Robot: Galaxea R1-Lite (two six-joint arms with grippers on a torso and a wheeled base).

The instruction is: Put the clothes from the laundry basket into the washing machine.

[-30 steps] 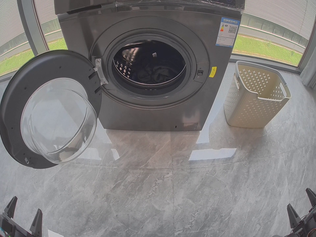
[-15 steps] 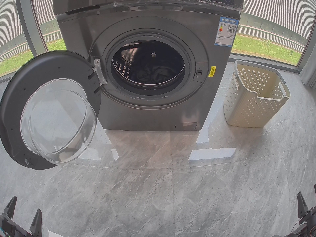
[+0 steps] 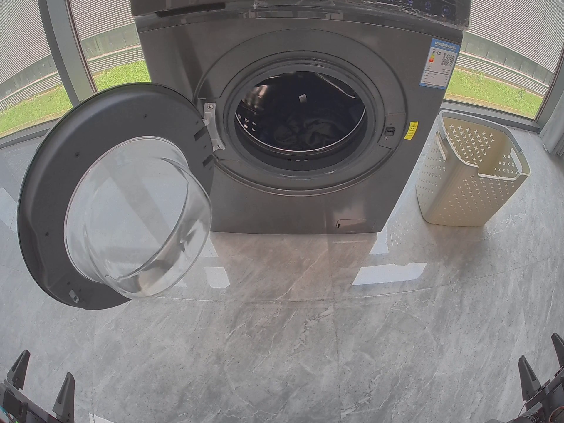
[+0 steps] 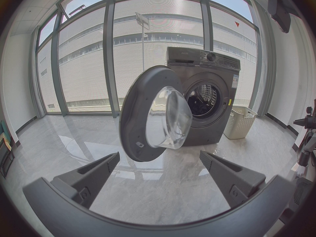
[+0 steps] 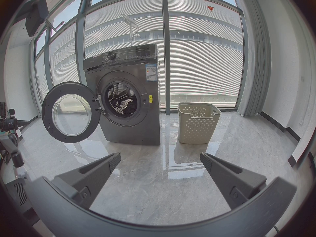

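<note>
- The left gripper (image 4: 159, 154) has two dark grey fingers (image 4: 89, 176), each shaped like a pointy wedge.
- Each finger has a small round screw (image 4: 86, 192) near its thick end.
- A curved dark grey bar (image 4: 49, 208) joins them.
- The right gripper (image 5: 160, 155) looks just the same.

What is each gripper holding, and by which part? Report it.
Nothing is held. The left gripper and right gripper are both open and empty, well short of the washer. The clothes lie in its drum.

One washing machine (image 3: 294, 212), one laundry basket (image 3: 470, 189), one left pincer (image 3: 46, 366), one right pincer (image 3: 539, 351)
</note>
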